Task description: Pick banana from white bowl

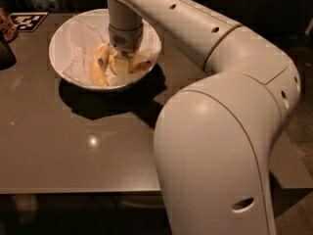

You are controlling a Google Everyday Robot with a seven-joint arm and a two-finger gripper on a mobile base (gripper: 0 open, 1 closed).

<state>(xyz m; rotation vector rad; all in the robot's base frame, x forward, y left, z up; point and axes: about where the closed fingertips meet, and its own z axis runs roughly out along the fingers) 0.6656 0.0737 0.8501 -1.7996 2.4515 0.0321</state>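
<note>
The white bowl (66,38) stands on the table at the back left, lined with crinkled white paper. Two bananas lie in it. The straighter one with a small dark sticker (99,66) is on the left. The curved banana with brown patches (141,65) lies to the right, mostly hidden under my gripper. My gripper (121,63) reaches straight down into the middle of the bowl, over the curved banana, which shows on both sides of its fingers.
The brown table (73,146) has its front edge near the bottom of the view. A black-and-white marker tag (27,21) lies at the back left. A dark object (6,53) sits at the left edge. My arm's large body (220,146) fills the right side.
</note>
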